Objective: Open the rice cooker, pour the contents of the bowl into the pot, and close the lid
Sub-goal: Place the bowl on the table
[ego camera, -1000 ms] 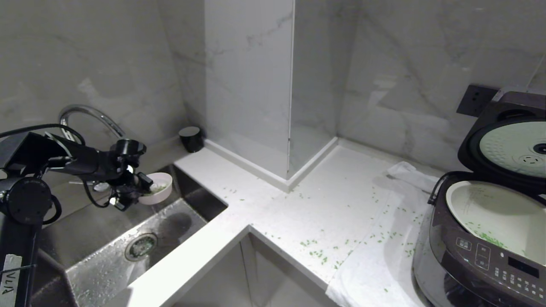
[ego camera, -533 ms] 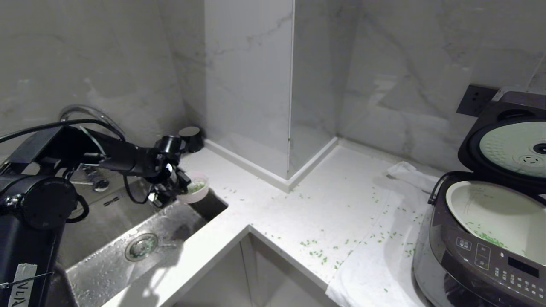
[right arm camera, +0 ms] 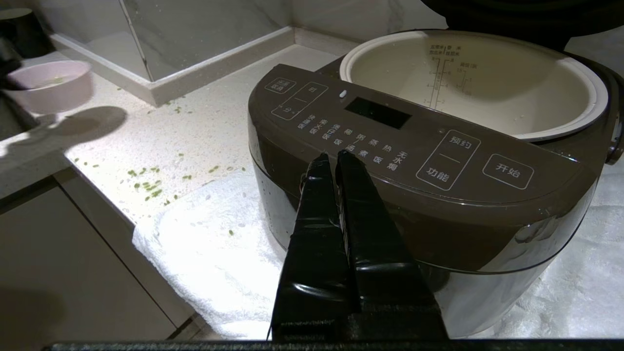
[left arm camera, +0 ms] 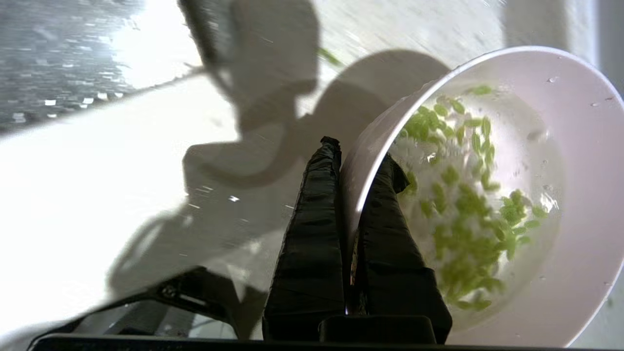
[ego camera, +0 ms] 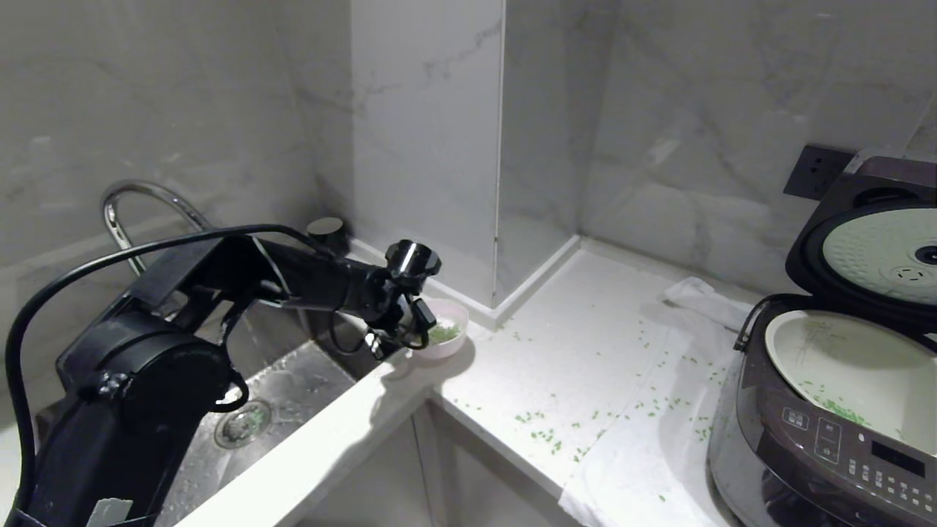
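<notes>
Left pincer: clamped on the near rim of the bowl, one finger inside the wall, one outside, carrying it just above the counter beside the sink.

Rice cooker: far right of the counter, on a white towel. Lid up on its hinge.

Pot: open, white, a few green bits already in it. It lies well apart from the bowl, straight across the counter to the robot's right; judged, the carry must run that way before any tipping.

Right pincer: fingers together, empty, parked just in front of the cooker's button panel. It is the nearer arm to the pot, though the left holds the load.

Bowl: roughly level.

Contents: chopped green bits, wet, pooled on the bowl's floor. More lie scattered on counter and towel.
</notes>
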Robot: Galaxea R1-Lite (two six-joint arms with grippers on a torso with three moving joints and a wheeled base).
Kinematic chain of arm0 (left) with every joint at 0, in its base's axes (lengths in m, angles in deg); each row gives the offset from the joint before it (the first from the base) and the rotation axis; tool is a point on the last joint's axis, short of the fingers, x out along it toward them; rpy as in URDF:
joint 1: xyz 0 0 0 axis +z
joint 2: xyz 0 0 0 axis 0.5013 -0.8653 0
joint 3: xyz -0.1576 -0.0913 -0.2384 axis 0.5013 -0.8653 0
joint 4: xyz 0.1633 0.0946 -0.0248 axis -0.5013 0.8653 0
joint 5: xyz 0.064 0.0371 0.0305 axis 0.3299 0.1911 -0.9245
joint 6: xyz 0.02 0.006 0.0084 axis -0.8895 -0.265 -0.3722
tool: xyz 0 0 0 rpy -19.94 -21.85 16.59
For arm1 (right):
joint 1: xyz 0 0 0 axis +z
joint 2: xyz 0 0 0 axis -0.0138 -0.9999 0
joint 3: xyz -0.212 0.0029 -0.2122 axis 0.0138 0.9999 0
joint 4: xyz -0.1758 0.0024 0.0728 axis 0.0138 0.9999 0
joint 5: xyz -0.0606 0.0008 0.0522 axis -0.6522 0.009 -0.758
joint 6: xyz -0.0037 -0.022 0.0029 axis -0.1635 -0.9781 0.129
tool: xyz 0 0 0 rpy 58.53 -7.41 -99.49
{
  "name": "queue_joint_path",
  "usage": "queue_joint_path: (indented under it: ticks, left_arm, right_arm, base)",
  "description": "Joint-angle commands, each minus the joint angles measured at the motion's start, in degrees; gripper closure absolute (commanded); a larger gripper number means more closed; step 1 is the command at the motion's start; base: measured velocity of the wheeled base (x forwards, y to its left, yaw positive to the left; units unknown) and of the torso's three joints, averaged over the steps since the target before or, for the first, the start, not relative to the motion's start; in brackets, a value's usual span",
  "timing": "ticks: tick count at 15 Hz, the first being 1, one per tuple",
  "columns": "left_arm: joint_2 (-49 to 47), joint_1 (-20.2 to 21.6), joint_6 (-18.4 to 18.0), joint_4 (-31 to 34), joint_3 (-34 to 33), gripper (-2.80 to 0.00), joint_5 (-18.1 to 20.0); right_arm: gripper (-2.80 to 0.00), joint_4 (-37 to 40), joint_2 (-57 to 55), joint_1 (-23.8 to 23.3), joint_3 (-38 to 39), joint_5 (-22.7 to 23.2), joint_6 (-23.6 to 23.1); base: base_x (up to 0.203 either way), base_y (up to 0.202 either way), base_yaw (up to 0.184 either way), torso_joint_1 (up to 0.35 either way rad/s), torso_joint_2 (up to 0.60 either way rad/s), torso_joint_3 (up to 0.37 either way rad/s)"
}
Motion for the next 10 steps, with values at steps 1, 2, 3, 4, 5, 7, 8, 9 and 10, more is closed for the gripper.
queue_joint_path:
  ticks: [1,2,3,4,5,7,8,9,10]
  left_arm:
    - [-3.9,-4.2,0.4,0.2,4.7,0.0,-0.2]
    - [-5.1,-5.5,0.4,0.6,6.2,0.0,-0.3]
    - [-6.4,-6.6,0.4,1.8,8.1,0.0,-0.4]
    - [-7.8,-7.4,0.5,2.8,9.4,0.0,-0.6]
    - [-8.6,-8.1,0.4,3.2,9.6,0.0,-1.4]
    - [-10.4,-8.7,0.4,3.1,9.8,0.0,-3.5]
    - [-11.1,-8.9,0.3,3.0,9.9,0.0,-4.1]
    - [-11.9,-9.1,0.4,3.0,9.9,0.0,-4.2]
    - [-12.0,-9.5,0.4,3.0,9.9,0.0,-4.5]
  right_arm:
    - [0.0,0.0,0.0,0.0,0.1,0.0,0.0]
    - [0.0,0.0,0.0,0.1,0.1,0.0,0.0]
    - [0.0,0.0,0.0,0.1,0.1,0.0,0.0]
    - [0.0,0.0,0.0,0.0,0.1,0.0,0.0]
    - [0.0,0.0,0.0,0.0,0.1,0.0,0.0]
    - [0.0,0.0,0.0,0.0,0.1,0.0,0.0]
    - [0.0,0.0,0.0,0.0,0.1,0.0,0.0]
    - [0.0,0.0,0.0,0.0,0.1,0.0,0.0]
    - [0.0,0.0,0.0,0.0,0.1,0.0,0.0]
  base:
    - [0.0,0.0,0.0,0.0,0.0,0.0]
    - [0.0,0.0,0.0,0.0,0.0,0.0]
    - [0.0,0.0,0.0,0.0,0.0,0.0]
    - [0.0,0.0,0.0,0.0,0.0,0.0]
    - [0.0,0.0,0.0,0.0,0.0,0.0]
    - [0.0,0.0,0.0,0.0,0.0,0.0]
    - [0.0,0.0,0.0,0.0,0.0,0.0]
    - [0.0,0.0,0.0,0.0,0.0,0.0]
    - [0.0,0.0,0.0,0.0,0.0,0.0]
